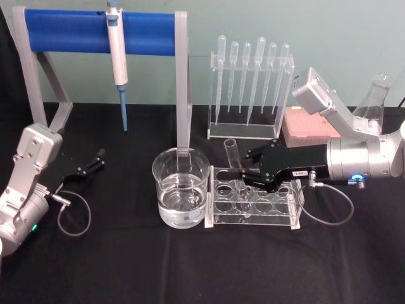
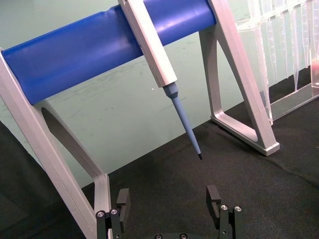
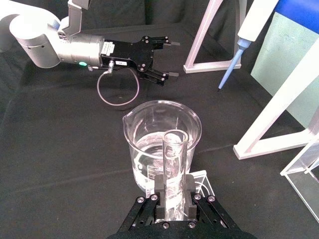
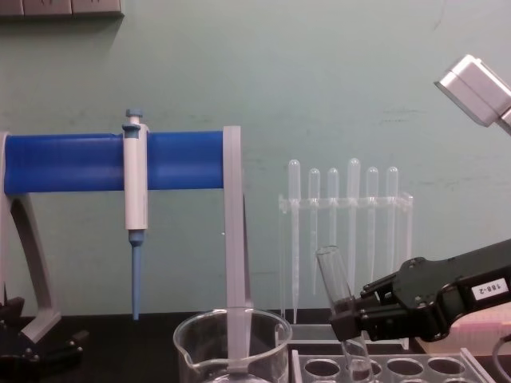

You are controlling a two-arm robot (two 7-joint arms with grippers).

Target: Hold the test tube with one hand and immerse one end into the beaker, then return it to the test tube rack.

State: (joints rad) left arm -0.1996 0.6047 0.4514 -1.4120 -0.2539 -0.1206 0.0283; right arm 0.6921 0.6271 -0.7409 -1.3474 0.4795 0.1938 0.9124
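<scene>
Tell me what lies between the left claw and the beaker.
Nothing: in the head view, bare black table separates the left claw from the beaker.

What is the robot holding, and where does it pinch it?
The right gripper holds the test tube, fingers pinching around its middle. The left gripper holds nothing.

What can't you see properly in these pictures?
- Water level in the beaker: chest view, below the lower edge.
- Test tube lower end: right wrist view, behind the right gripper.
- Left gripper body: left wrist view, past the lower edge.
- Wrist label: head view, too small.
</scene>
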